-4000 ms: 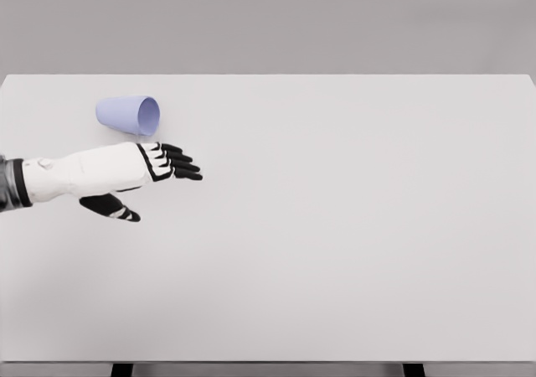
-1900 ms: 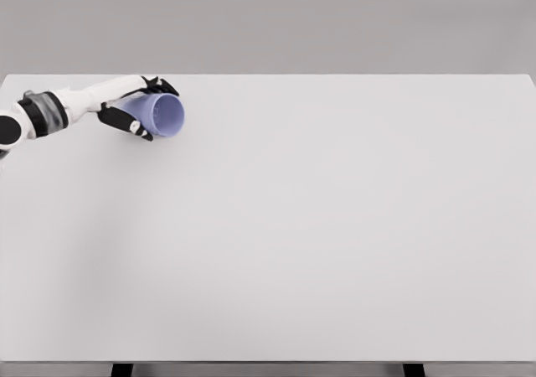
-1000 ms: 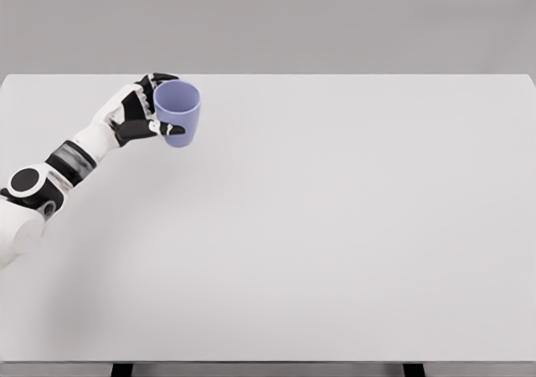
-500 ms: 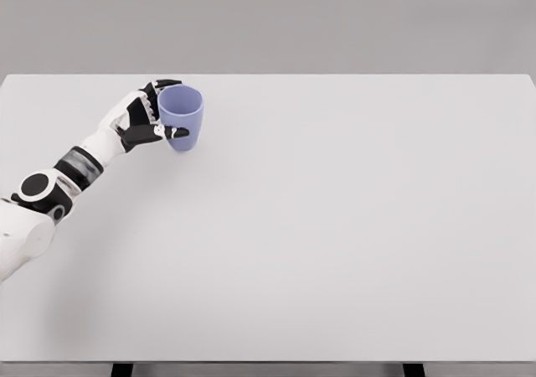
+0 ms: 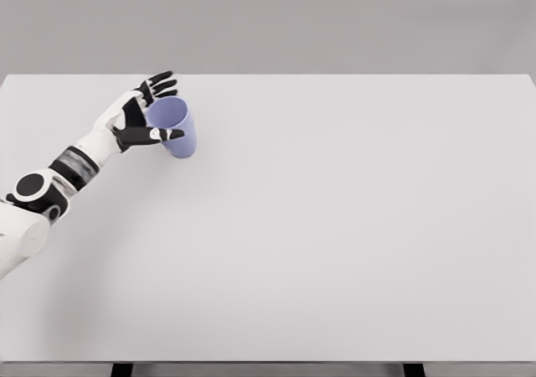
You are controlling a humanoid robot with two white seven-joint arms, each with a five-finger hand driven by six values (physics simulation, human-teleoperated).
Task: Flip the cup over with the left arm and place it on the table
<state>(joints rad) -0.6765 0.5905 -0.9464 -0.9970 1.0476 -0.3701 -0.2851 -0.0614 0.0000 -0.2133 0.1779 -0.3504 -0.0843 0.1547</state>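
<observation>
Lilac unmarked cup (image 5: 175,126) beside hand (image 5: 138,116)

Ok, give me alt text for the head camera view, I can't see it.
A lavender cup stands mouth-up, slightly tilted, on a white table at far left, with the robot's left hand beside it, fingers spread open. The right arm is out of view.

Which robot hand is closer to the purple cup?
Left. The left hand is right beside the purple cup on its left side, fingers spread open around it. The right hand isn't in the picture at all.
</observation>
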